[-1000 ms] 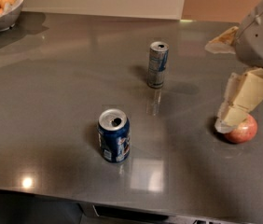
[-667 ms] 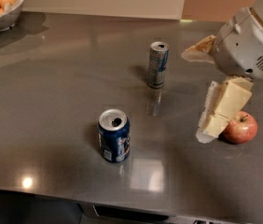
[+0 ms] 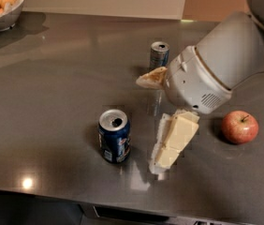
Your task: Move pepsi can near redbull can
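The pepsi can [image 3: 114,136], short and dark blue with an opened silver top, stands upright near the table's front edge. The redbull can [image 3: 158,55], slim and silver-blue, stands upright farther back, partly behind the arm. My gripper [image 3: 148,124] reaches in from the right and sits just right of the pepsi can, apart from it. It is open and empty. One cream finger [image 3: 151,78] is in front of the redbull can and the other finger [image 3: 175,138] points down towards the table beside the pepsi can.
A red apple [image 3: 240,126] lies on the grey table [image 3: 52,88] at the right, to the right of my gripper. A white bowl [image 3: 1,6] of yellow-orange fruit stands at the back left corner. The table's front edge runs along the bottom.
My gripper has moved left, from beside the apple to just right of the pepsi can. Neither can nor the apple has moved.
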Controlling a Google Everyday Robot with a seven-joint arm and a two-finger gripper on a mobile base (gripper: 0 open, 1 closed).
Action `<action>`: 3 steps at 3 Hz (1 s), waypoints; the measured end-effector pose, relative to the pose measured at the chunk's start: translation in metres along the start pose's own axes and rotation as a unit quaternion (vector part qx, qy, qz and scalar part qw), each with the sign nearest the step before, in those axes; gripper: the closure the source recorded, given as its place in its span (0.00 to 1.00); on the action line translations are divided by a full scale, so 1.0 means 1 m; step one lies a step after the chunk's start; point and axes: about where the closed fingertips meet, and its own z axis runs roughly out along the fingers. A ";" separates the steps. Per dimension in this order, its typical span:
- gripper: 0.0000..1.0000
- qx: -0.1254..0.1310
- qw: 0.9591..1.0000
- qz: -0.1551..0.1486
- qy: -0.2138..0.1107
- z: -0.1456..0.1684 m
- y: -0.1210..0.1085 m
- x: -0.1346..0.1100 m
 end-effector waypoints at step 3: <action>0.00 -0.043 0.998 -0.025 -0.035 0.067 0.001 -0.018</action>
